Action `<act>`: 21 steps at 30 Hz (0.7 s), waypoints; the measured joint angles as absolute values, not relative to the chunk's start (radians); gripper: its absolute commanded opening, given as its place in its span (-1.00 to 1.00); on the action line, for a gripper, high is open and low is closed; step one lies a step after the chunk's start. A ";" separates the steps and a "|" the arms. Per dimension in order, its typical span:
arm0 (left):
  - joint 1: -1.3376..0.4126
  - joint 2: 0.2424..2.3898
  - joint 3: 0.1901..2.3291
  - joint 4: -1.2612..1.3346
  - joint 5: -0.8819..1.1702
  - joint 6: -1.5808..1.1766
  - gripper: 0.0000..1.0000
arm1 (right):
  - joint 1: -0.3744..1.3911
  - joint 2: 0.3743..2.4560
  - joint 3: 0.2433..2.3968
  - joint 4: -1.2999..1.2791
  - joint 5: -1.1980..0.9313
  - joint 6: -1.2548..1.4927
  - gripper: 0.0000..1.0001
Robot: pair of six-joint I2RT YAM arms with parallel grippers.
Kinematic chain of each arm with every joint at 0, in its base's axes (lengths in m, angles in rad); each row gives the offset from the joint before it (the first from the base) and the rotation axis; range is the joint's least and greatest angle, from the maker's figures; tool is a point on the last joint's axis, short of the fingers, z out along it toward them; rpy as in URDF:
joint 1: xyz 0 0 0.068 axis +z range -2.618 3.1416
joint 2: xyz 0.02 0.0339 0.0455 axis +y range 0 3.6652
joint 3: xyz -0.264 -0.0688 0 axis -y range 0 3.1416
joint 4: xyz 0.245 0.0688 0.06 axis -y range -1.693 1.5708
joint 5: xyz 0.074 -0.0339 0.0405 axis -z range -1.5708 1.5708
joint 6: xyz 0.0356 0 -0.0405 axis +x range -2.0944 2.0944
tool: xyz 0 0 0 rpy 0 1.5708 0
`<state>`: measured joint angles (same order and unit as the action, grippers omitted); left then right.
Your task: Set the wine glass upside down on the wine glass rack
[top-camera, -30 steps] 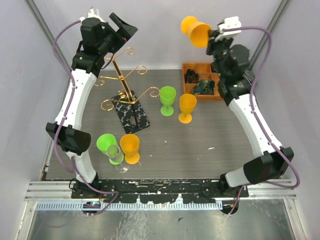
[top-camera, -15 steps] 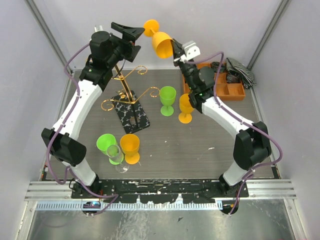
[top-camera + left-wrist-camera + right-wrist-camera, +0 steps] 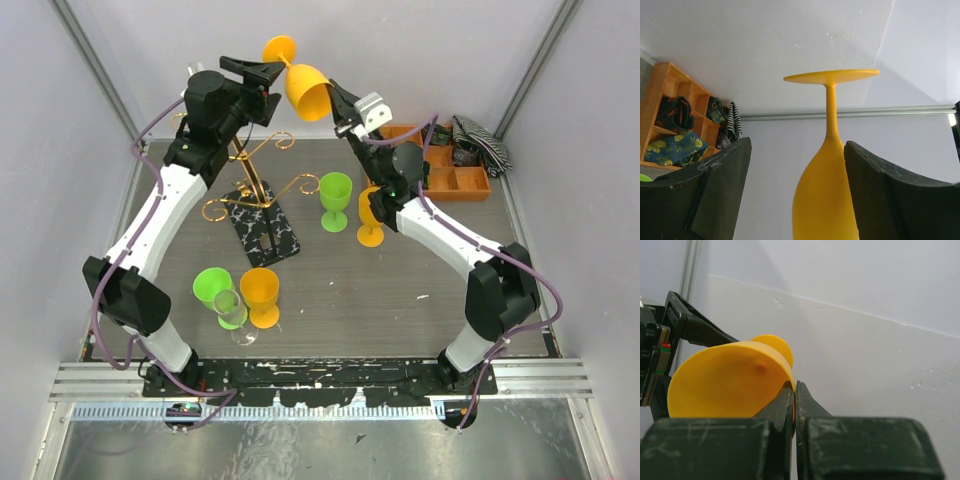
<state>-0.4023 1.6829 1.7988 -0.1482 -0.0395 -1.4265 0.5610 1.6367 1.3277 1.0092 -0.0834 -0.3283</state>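
My right gripper is shut on the rim of an orange wine glass and holds it high above the back of the table, tilted with its foot up and to the left. In the right wrist view my gripper pinches the glass wall. My left gripper is open, its jaws on either side of the glass near the stem. In the left wrist view my gripper has the glass close to the right finger; whether they touch I cannot tell. The gold wire wine glass rack stands below on its black marbled base.
A green glass and an orange glass stand upright right of the rack. A green, a clear and an orange glass cluster at the front left. An orange wooden box with small items sits at the back right.
My right arm swung left carrying the orange glass from the back right toward the left gripper. My left gripper turned and now has the glass between its open jaws.
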 measured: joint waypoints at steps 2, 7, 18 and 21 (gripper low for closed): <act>-0.402 1.679 1.797 -0.138 -0.047 -1.430 0.55 | 0.562 1.637 1.321 1.008 -0.090 -0.330 -0.99; -0.404 1.667 1.781 -0.093 -0.063 -1.447 0.45 | 0.576 1.637 1.294 1.006 -0.099 -0.338 -0.99; -0.415 1.660 1.741 -0.065 -0.083 -1.464 0.10 | 0.611 1.637 1.280 1.010 -0.105 -0.325 -0.99; -0.415 1.658 1.731 -0.065 -0.090 -1.466 -0.11 | 0.620 1.637 1.280 1.011 -0.104 -0.323 -0.99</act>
<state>-0.4152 1.6585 1.7306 -0.0650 -0.0898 -1.4658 0.6201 1.6367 1.2804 1.0111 -0.1040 -0.3229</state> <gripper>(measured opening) 0.533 0.042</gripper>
